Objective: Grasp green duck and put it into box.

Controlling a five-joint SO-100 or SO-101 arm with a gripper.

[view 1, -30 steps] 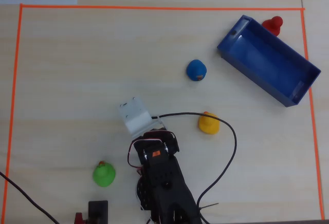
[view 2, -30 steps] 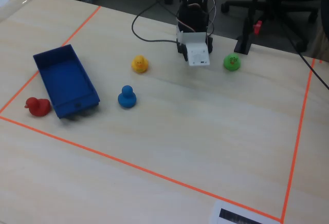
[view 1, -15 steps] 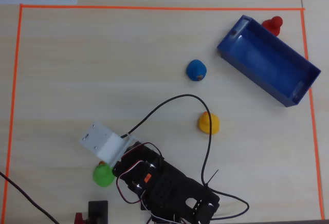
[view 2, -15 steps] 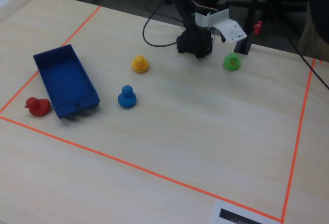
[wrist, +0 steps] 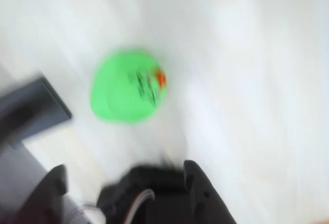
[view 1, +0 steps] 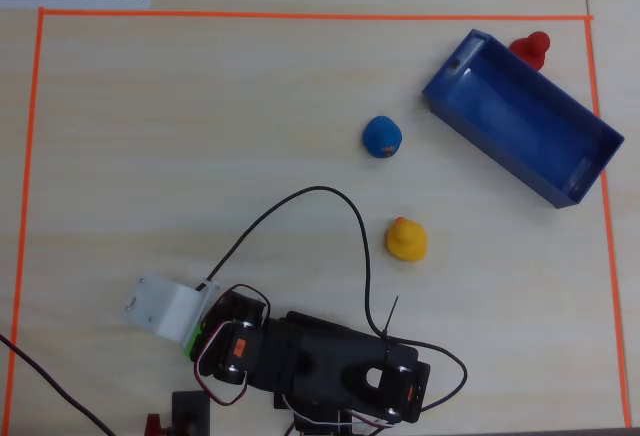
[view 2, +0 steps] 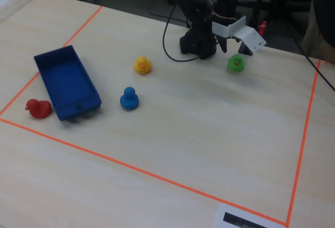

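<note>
Fixed view, left to right: box (view 2: pixel 67 84) far left on desk (view 2: pixel 209 134), empty; green duck (view 2: pixel 236 63) far right, just below hand (view 2: pixel 246 44), well apart from box. Hand open over duck, gripping nothing. Probably light, soft, slick rubber; likely best pinched across rounded body, below head.

Motion blur smears the whole wrist view, softening the green duck (wrist: pixel 128 86). Overhead, the arm's white wrist block hides the duck except for a green sliver (view 1: pixel 191 341). The blue box (view 1: pixel 520 116) partly hides the red duck (view 1: pixel 532 49).
</note>
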